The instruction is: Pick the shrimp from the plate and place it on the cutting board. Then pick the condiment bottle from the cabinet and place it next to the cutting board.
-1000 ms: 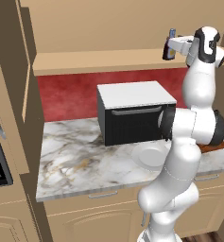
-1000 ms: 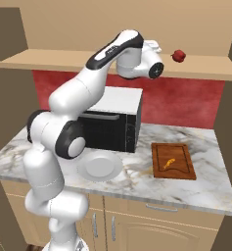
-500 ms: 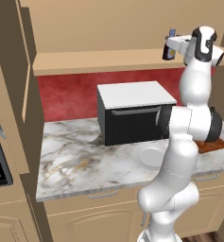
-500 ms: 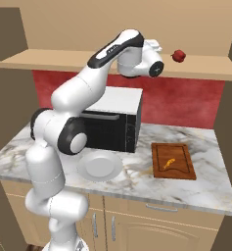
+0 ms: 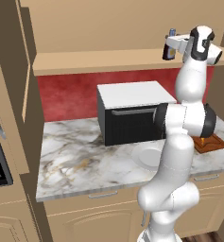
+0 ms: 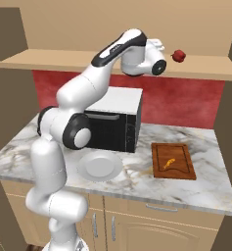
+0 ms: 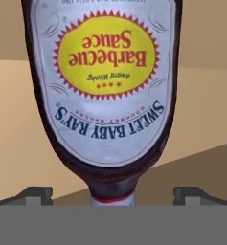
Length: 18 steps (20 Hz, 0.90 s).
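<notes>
Condiment bottle (image 5: 169,46) is the single bottle here: slim, dark-bodied with a pale neck and cap, standing upright on the long shelf board of the light tan wooden cabinet (image 5: 104,61). In the hand view the bottle (image 7: 104,91) appears upside down and very close, its glossy dark body carrying a pale oval label with a yellow sunburst reading "Barbecue Sauce", and its neck lies between the two dark fingertips (image 7: 36,195), which stand wide apart on either side without touching it. The one gripper (image 5: 176,44) is spread open at shelf height, right at the bottle. One small red apple-like fruit (image 6: 178,56) sits on the same shelf, apart from the hand. Below, one marble-patterned counter (image 6: 137,179) carries one black box-shaped oven (image 6: 115,125) with a flat white top, one round white plate (image 6: 100,165) with a raised rim just in front of it, and one rectangular reddish-brown cutting board (image 6: 173,161) with a darker edge, set apart from the plate. One tiny curved orange shrimp (image 6: 168,163) lies on the board near its middle. Behind the counter runs a rough red backsplash (image 5: 68,97).
</notes>
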Motion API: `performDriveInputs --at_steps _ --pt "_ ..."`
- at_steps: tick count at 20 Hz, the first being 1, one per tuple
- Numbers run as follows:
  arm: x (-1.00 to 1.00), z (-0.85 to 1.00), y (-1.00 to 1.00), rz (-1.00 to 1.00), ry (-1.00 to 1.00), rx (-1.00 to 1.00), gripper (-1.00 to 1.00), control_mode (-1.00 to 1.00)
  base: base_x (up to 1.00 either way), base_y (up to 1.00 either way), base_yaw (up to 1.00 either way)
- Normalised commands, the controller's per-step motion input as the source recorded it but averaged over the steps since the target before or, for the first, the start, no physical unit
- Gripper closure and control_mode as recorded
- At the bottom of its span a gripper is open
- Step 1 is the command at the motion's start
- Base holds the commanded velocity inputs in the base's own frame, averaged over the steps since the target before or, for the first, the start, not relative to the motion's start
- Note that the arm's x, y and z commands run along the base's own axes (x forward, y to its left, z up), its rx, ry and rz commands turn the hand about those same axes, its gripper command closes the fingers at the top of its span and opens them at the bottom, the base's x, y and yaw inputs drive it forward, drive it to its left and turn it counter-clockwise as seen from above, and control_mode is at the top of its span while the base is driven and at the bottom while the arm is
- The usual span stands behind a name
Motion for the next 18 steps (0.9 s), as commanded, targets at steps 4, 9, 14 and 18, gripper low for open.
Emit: performDriveInputs --at_steps 4,9,14,18 --pt "0.2 0.0 -0.1 0.0 0.0 0.0 -1.0 -1.0 0.0 0.0 0.0" --pt "0.15 0.0 -0.01 0.0 0.0 0.0 -1.0 -1.0 0.0 0.0 0.0" --pt "0.03 0.0 0.0 0.0 0.0 0.0 -1.0 -1.0 0.0 0.0 0.0" --pt "0.01 0.0 0.0 0.0 0.0 0.0 -1.0 -1.0 0.0 0.0 0.0"
